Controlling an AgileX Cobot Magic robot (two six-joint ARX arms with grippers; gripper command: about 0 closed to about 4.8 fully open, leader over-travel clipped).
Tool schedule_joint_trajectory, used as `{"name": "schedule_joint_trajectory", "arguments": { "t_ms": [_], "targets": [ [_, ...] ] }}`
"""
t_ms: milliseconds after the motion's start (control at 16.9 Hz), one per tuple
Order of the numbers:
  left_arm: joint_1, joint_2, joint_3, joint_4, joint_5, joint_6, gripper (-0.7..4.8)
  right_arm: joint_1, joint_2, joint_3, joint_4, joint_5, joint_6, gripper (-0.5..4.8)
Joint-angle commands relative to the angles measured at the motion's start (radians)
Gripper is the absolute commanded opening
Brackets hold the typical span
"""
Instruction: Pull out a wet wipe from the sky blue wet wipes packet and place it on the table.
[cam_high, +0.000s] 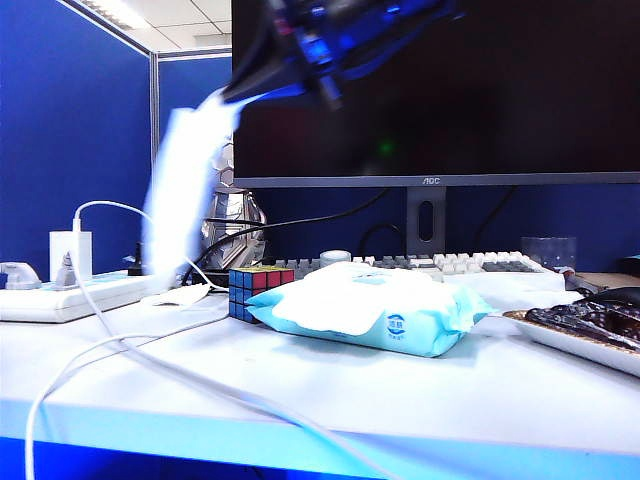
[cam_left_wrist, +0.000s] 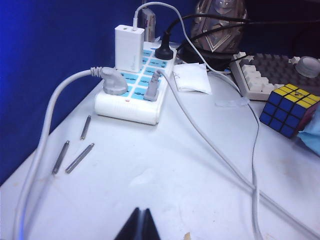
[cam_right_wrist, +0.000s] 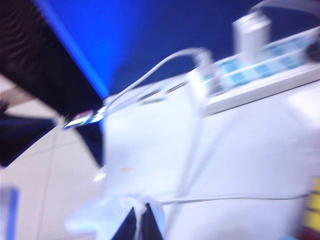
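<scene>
Wipe (cam_high: 182, 190) hangs lengthwise downward, pinched at its top by the closed right gripper (cam_high: 240, 92) above the table (cam_high: 420, 395). Left gripper (cam_left_wrist: 141, 225), jaws closed and empty, hovers near the table's front edge.

White table (cam_high: 420, 400) with sky blue wet wipes packet (cam_high: 370, 310), puzzle cube (cam_high: 255, 290), power strip (cam_left_wrist: 137, 85), keyboard (cam_high: 440, 264)

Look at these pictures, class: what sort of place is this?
Most likely an office desk in a cubicle: a monitor and keyboard stand on the table, with blue partition walls behind and a power strip nearby.
</scene>
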Motion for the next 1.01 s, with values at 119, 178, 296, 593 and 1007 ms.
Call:
{"name": "schedule_joint_trajectory", "arguments": {
  "t_ms": [119, 178, 296, 593, 1007],
  "targets": [
    [0.002, -0.003, -0.002, -0.006, 0.000, -0.002, -0.01, 0.040, 0.054, 0.002, -0.001, 0.102, -0.006, -0.02],
    [0.002, -0.003, -0.002, -0.006, 0.000, -0.002, -0.01, 0.040, 0.084, 0.002, -0.005, 0.102, -0.007, -0.02],
    [0.002, -0.003, -0.002, -0.006, 0.000, -0.002, -0.01, 0.040, 0.124, 0.002, -0.021, 0.102, -0.011, -0.02],
    [0.002, -0.003, -0.002, -0.006, 0.000, -0.002, -0.01, 0.040, 0.157, 0.002, -0.072, 0.162, -0.039, 1.90],
    [0.002, -0.003, -0.002, -0.006, 0.000, -0.002, -0.01, 0.051, 0.128, 0.002, -0.042, 0.072, -0.058, 2.88]
  ]
}}
